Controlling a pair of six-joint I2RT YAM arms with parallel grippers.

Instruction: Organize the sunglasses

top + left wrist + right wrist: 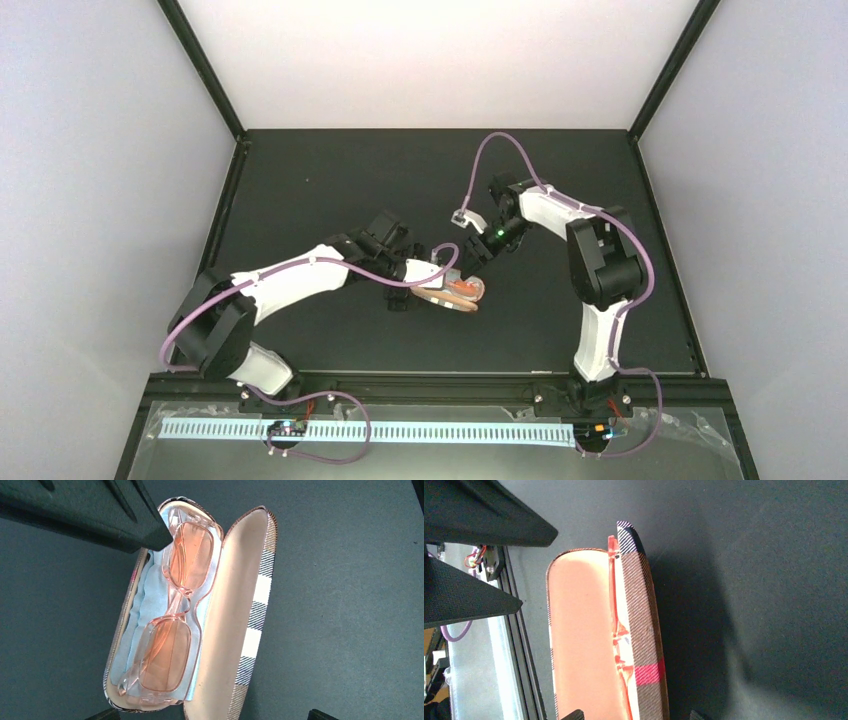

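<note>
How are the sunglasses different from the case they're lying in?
The sunglasses are see-through orange-pink; the case is solid, checked outside and beige inside. The sunglasses are thin and smaller; the case is bigger and holds them. The sunglasses are folded shut; the case lies open. Both are long and lie the same way.

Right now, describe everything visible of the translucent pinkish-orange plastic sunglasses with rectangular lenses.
The sunglasses have a clear, pinkish, plastic-looking frame, two rounded-rectangular orange-tinted lenses and a slim bridge. They seem folded, lying lenses up lengthwise in the lower half of the open oblong plaid case, resting on the light-blue cloth spread under them. The temple arms are mostly hidden. In the right wrist view only a thin reddish edge shows above the case wall.
</note>
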